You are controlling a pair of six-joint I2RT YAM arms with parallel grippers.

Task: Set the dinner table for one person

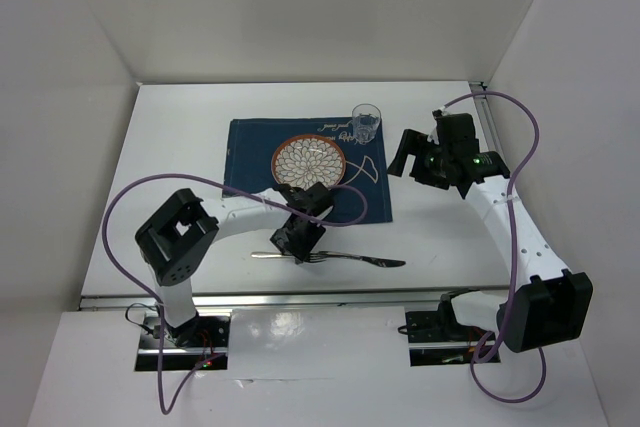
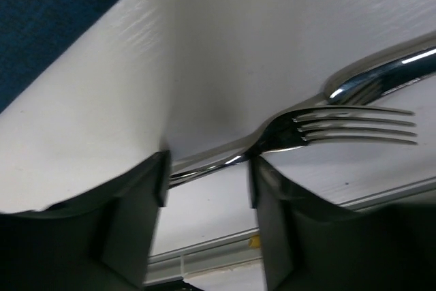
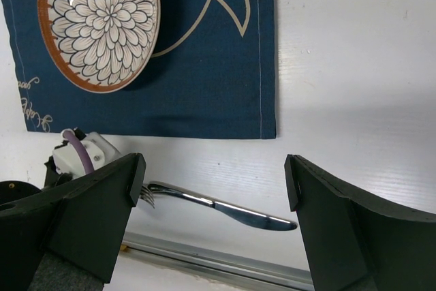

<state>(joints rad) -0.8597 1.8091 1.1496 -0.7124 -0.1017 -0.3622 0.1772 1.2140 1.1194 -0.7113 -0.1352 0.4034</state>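
- Navy cloth placemat (image 3: 218, 86): cream cursive script, unreadable.
- L gripper (image 2: 208, 175): part-open, straddling shiny steel fork (image 2: 340, 127) on white tabletop (image 3: 354, 66), not gripping.
- R gripper (image 3: 214, 175): wide open, empty.

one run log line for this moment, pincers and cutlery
left pincer: open, straddling fork handle on dinner table | right pincer: open, empty | plate: on placemat | knife: by fork tines

The desk (image 1: 180, 137) is plain white. The placemat (image 1: 250, 152) is dark blue with cream line drawings. The plate (image 1: 308, 159) has dark-outlined white petals inside an orange-brown rim. The fork (image 2: 354, 126) and knife (image 3: 238, 211) are shiny silver, and the glass (image 1: 366, 123) is clear.
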